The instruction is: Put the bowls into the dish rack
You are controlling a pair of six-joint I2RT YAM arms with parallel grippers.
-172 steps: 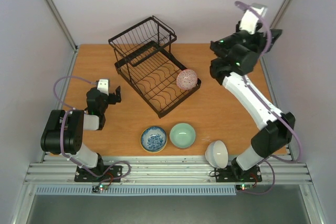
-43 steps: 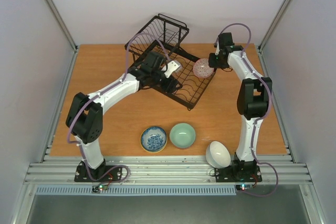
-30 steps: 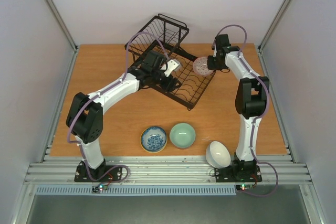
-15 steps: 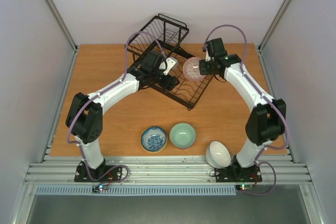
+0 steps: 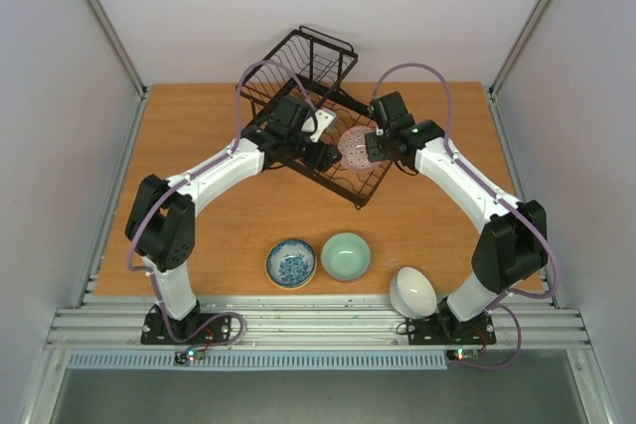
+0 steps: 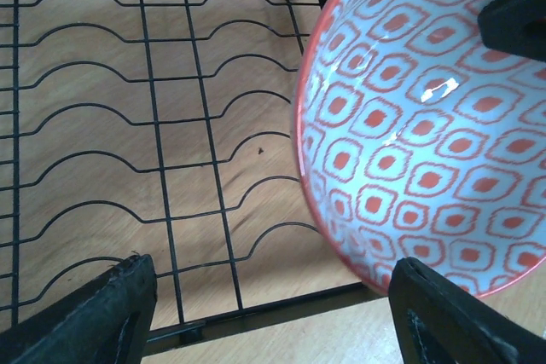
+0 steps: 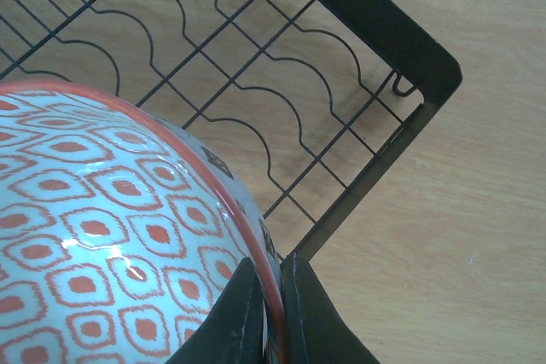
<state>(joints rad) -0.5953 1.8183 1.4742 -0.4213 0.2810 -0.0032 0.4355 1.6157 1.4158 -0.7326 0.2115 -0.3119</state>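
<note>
The black wire dish rack (image 5: pixel 298 96) sits turned at an angle at the back middle of the table. My right gripper (image 5: pixel 372 146) is shut on the rim of the pink-red patterned bowl (image 5: pixel 354 149), which it holds tilted over the rack's right end. The right wrist view shows that bowl (image 7: pixel 102 236) pinched between the fingers (image 7: pixel 256 313) above the rack's corner (image 7: pixel 401 49). My left gripper (image 6: pixel 273 300) stands open over the rack's front edge (image 6: pixel 256 317), with the bowl (image 6: pixel 426 125) close by its right finger. Blue-and-white (image 5: pixel 291 262), pale green (image 5: pixel 346 255) and white (image 5: pixel 412 292) bowls lie near the front.
The rack's raised wire basket (image 5: pixel 303 62) stands at its far end, near the back wall. The white bowl lies tilted beside the right arm's base (image 5: pixel 452 320). Bare wood lies to the left of the rack and to the right of the right arm.
My right arm has carried the pink-red bowl leftward from the right corner of the rack's tray. The left gripper stays at the rack. The rack was turned earlier.
</note>
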